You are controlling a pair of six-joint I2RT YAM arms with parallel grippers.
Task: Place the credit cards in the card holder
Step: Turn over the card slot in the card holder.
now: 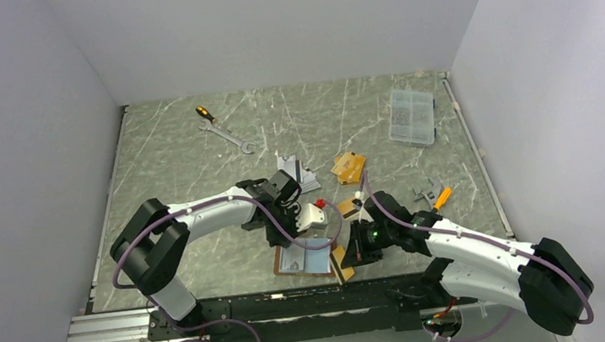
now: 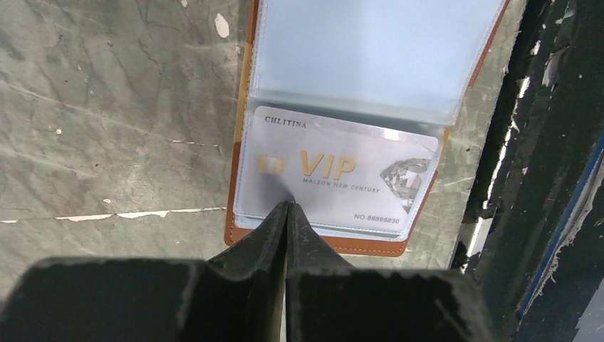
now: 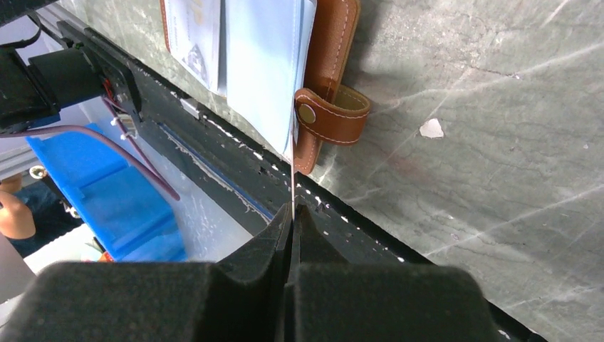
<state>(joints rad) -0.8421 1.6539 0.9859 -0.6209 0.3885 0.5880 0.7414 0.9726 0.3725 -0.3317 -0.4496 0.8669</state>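
Note:
The card holder (image 2: 370,246) lies open near the table's front edge, tan leather with clear sleeves. In its lower sleeve sits a silver VIP credit card (image 2: 342,167). My left gripper (image 2: 287,205) is shut, and its tips rest on that card's near edge. My right gripper (image 3: 293,208) is shut on a gold card, which I see edge-on next to the snap strap (image 3: 331,114). From above, the card holder (image 1: 298,261) lies between the left gripper (image 1: 286,235) and the right gripper (image 1: 349,256). Loose gold cards (image 1: 348,167) and silver cards (image 1: 299,174) lie further back.
A wrench and a screwdriver (image 1: 223,131) lie at the back left, and a clear plastic box (image 1: 412,115) at the back right. More tools (image 1: 435,197) sit at the right. The black rail (image 1: 296,303) runs along the near edge, just past the card holder.

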